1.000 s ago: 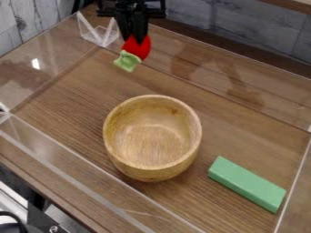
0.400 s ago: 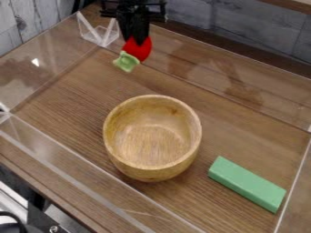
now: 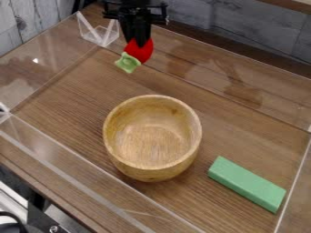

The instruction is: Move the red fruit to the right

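Hanging straight down at the far left of the table, the gripper (image 3: 137, 38) has its dark fingers pinched together on the red fruit (image 3: 140, 50), which sits directly beneath the fingertips, so nothing separates hand and fruit. The fruit's pale green leafy cap (image 3: 126, 62) sticks out low and to the left, so its long axis seems to run at a slant, red end up toward the fingers and cap end down toward the wood. Whether the cap touches the table (image 3: 231, 109) or hangs just clear of it cannot be told from this angle. To the right of the fruit lies a stretch of bare wood grain, and that is the way the move must go; the path along the far edge looks free. Nearer the camera, and well apart from the fruit, stands the wooden bowl (image 3: 152, 136), and beyond it toward the near right corner lies the flat green block (image 3: 246, 183); neither seems to lie in the way. The upper arm is cut off by the top edge. Clear walls (image 3: 36, 136) around the table throw glare, and the fingertips blur into the fruit.
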`<state>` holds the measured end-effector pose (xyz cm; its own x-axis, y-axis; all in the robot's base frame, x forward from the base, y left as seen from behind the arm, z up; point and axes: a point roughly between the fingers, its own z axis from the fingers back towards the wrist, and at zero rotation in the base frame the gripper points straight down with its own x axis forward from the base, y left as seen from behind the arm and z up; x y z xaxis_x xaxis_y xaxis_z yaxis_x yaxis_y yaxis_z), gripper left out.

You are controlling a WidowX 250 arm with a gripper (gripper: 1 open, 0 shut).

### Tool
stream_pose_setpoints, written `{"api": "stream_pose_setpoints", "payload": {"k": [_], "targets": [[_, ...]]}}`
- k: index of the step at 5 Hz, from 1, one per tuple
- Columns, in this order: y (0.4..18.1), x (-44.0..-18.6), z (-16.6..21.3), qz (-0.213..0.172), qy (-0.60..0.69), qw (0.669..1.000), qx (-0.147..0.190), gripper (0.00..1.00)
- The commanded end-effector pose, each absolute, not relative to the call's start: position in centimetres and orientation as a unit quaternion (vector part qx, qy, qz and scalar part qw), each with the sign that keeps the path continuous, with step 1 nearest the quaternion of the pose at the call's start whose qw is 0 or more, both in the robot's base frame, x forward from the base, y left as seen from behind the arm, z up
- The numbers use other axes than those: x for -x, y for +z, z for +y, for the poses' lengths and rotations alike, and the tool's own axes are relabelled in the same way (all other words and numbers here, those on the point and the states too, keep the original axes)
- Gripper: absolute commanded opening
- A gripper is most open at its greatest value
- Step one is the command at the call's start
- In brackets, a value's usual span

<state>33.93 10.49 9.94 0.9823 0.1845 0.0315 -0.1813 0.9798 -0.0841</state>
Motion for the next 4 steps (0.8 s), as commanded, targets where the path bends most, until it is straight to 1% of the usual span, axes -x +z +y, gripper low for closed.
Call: {"api": "stream_pose_setpoints", "payload": {"k": [1, 4], "targets": [[11.94, -35.28, 10.79, -0.054, 0.08, 0.995, 0.03, 0.0], [11.92, -35.92, 10.29, -0.052, 0.059, 0.996, 0.031, 0.0]]}}
